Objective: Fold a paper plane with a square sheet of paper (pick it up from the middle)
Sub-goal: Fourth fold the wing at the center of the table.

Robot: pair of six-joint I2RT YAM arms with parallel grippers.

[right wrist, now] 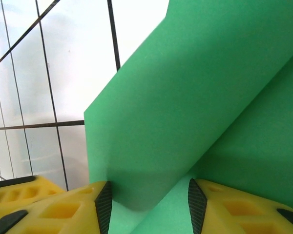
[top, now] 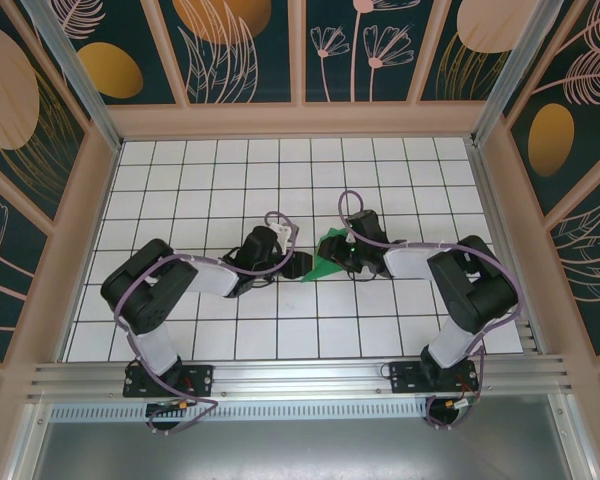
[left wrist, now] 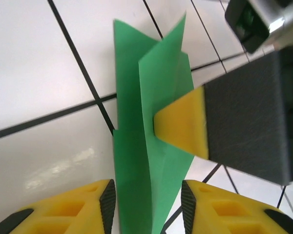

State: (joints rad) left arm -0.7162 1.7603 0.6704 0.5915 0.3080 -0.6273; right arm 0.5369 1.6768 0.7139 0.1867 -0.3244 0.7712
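Green paper sheet (top: 326,262) mid-frame on grid table (top: 180,330), part folded, flaps upright. My left gripper (left wrist: 146,195) half open, straddling it; my right gripper (right wrist: 147,195) same, nothing clamped (one pad (left wrist: 183,124) touches flap). Close slowly, square on crease, edges matched.

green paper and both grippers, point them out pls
folded green paper (left wrist: 136,161), left wrist view, lower creased panel
left gripper (left wrist: 147,207), left wrist view, midway between its fingertips
right gripper (right wrist: 149,207), right wrist view, midway between its fingertips
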